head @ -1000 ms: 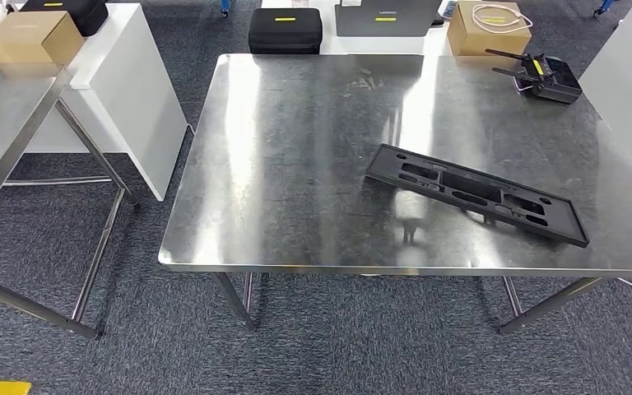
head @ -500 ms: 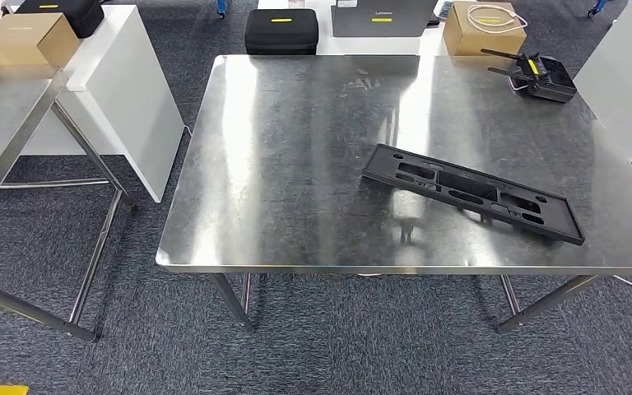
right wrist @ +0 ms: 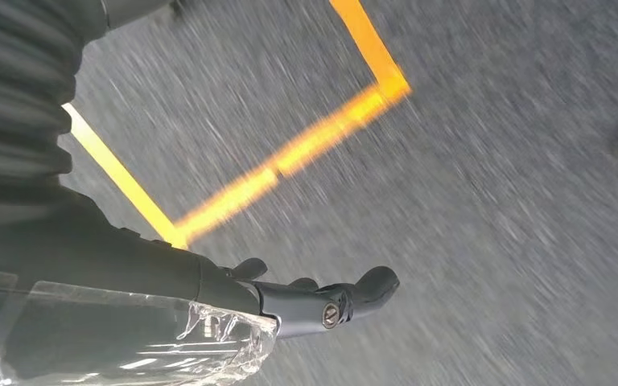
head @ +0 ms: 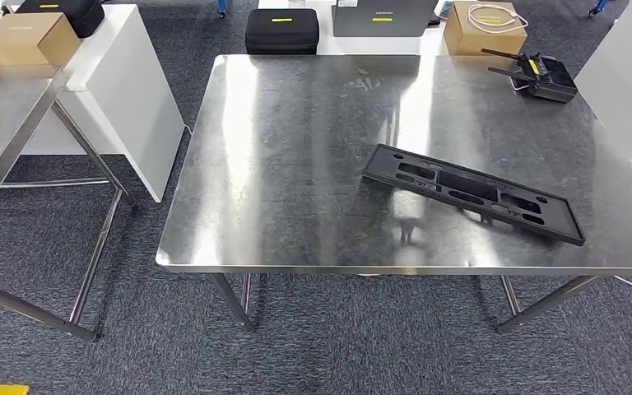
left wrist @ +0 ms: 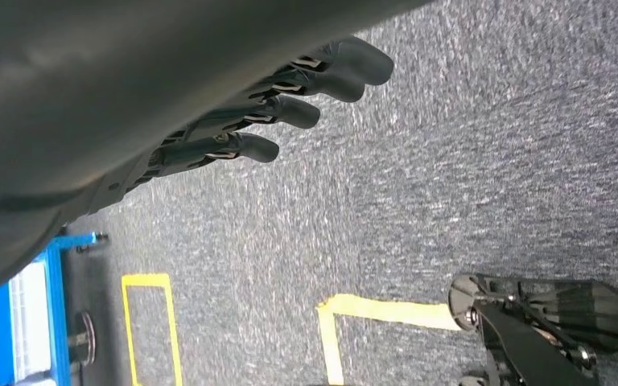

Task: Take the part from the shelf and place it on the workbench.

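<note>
Steel workbench [head: 296, 164] carries black part [head: 473, 194]; left hand [left wrist: 233, 112] empty, fingers [left wrist: 249, 148] apart; right hand [right wrist: 290, 301] blurred, grip unclear.

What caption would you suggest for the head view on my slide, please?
Black part lying flat on the steel workbench, with a controller at the far corner.

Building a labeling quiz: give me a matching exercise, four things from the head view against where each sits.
Things:
1. black part
2. remote controller
3. black zip case
4. cardboard box with cable

Places:
A. workbench, far right corner
B. beyond the workbench's far edge, right
C. flat on the workbench, near right
D. beyond the workbench's far edge, left

Pairs: 1-C, 2-A, 3-D, 4-B
</note>
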Robot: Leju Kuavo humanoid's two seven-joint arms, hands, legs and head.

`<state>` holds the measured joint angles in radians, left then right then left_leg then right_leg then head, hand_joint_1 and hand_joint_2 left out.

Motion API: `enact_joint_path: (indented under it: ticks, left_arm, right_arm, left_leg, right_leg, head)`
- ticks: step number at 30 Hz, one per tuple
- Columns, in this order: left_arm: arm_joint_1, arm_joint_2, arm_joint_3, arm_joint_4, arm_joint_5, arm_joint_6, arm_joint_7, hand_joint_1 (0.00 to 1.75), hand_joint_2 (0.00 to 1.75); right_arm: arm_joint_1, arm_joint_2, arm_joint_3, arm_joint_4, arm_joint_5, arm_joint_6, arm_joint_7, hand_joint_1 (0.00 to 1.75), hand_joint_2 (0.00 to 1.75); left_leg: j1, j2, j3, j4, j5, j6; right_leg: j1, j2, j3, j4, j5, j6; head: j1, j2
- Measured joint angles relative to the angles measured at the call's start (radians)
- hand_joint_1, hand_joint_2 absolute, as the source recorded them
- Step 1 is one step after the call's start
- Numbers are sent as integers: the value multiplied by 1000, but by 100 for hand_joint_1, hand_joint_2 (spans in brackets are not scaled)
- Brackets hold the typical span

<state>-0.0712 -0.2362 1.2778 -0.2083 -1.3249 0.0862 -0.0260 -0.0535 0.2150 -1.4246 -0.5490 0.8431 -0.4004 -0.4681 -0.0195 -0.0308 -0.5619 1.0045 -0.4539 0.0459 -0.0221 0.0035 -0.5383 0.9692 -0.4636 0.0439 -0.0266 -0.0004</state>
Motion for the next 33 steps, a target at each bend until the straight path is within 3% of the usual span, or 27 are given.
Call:
enact_joint_path:
  ticks: [1, 5, 9, 20, 33]
  left_arm:
    - [0, 1, -3, 0, -1, 5, 0, 0, 0]
    - [0, 2, -16, 0, -12, 31, 8, 0, 0]
    - [0, 5, -27, 0, -25, 59, 14, 0, 0]
    - [0, 9, -32, 0, -23, 63, 38, 0, 0]
    - [0, 8, -32, 0, -20, 47, 37, 0, 0]
  right_arm:
    - [-6, -5, -5, 33, 0, 1, -1, 0, 175]
    - [-23, -17, -8, 129, 13, 20, 0, 0, 0]
    - [-33, -23, -3, 192, 38, 51, 8, 0, 175]
    - [-34, -27, 59, 260, 110, 61, 50, 0, 175]
    - [-37, -17, 64, 281, 92, 88, 7, 0, 175]
  left_leg:
    - [0, 0, 0, 0, 0, 0]
    - [0, 0, 0, 0, 0, 0]
    - [0, 0, 0, 0, 0, 0]
    - [0, 0, -1, 0, 0, 0]
    - [-3, 0, -2, 3, -2, 2]
  right_leg:
    - [0, 0, 0, 0, 0, 0]
    - [0, 0, 0, 0, 0, 0]
    - [0, 0, 0, 0, 0, 0]
    - [0, 0, 0, 0, 0, 0]
    - [-3, 0, 1, -2, 1, 1]
  head:
    - [0, 0]
    - [0, 0]
    - [0, 0]
    - [0, 0]
    - [0, 0]
